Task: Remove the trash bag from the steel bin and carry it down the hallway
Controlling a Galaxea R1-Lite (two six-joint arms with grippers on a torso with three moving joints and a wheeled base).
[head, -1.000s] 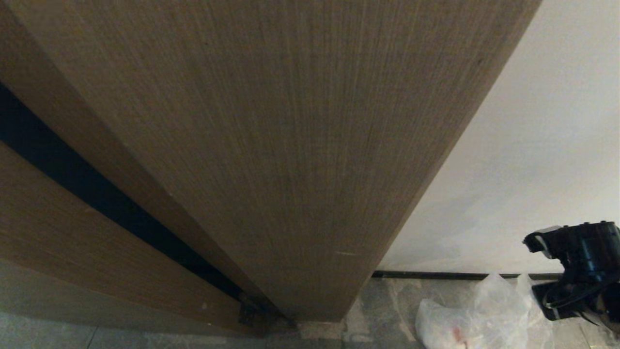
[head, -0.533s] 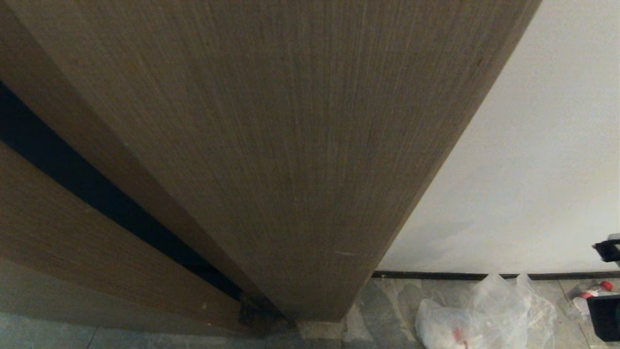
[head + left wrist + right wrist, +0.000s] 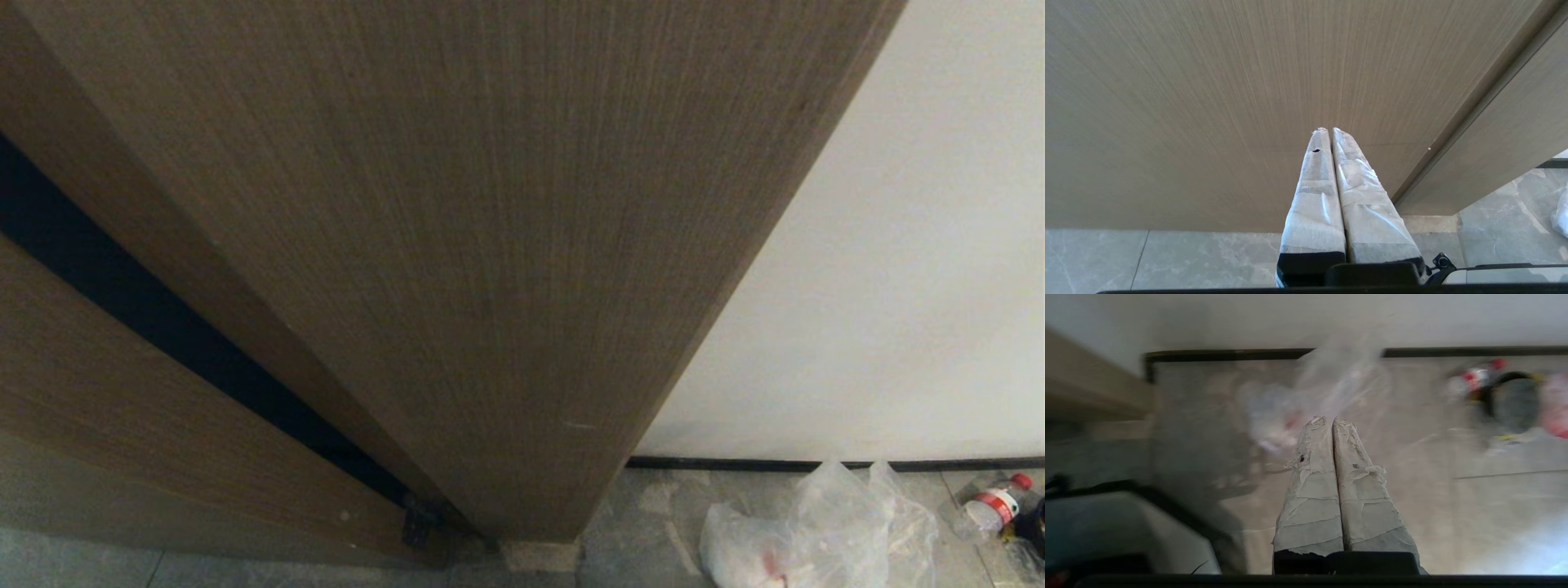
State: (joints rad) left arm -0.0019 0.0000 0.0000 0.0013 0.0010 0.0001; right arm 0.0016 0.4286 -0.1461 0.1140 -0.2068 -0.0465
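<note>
We judge the job close to done: the bag point(image 3: 816, 531) lies on the floor tiles point(image 3: 645, 523) at the foot of the white wall point(image 3: 898, 286), near right in the head view, out of any bin and gripped by nothing. The right gripper point(image 3: 1329, 420) has its taped fingers pressed together and empty, pointing toward the bag from a little way off. The left gripper point(image 3: 1327, 130) is likewise closed on nothing, facing the brown door point(image 3: 1229, 102). What remains, if anything, seems only to pull the arm clear. To the right of the bag lies a bottle point(image 3: 992, 506) with a red cap, and beyond it a dark round shape that may be the bin point(image 3: 1515, 400), though the blur leaves us unsure. The door fills the left and blocks the way ahead.
</note>
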